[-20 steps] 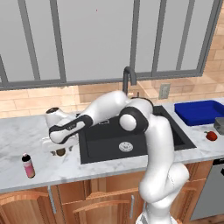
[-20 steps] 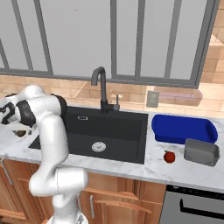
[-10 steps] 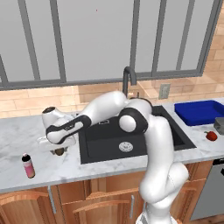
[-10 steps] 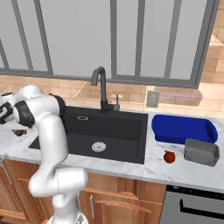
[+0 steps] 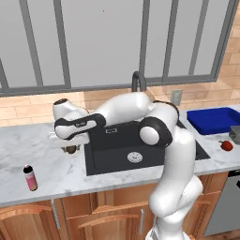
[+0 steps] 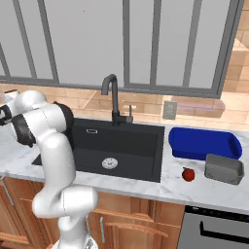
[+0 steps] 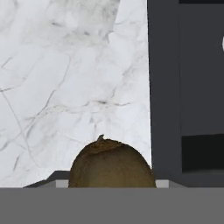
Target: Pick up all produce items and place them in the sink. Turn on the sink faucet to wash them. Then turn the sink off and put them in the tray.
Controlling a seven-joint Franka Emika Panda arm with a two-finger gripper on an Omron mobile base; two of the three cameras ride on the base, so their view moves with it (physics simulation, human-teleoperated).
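The sink (image 6: 146, 146) holds nothing but its drain; the blue tray (image 6: 204, 143) at the counter's right end lies bare. Two produce items: a brownish ball (image 7: 112, 164) left of the sink, clamped in the half-closed gripper (image 5: 70, 149), and a red ball (image 6: 188, 173) near the counter's front edge, beside a grey container (image 6: 223, 168).

Kitchen, sink (image 6: 146, 138), marble counter (image 5: 42, 176), wood cabinets (image 5: 93, 218)
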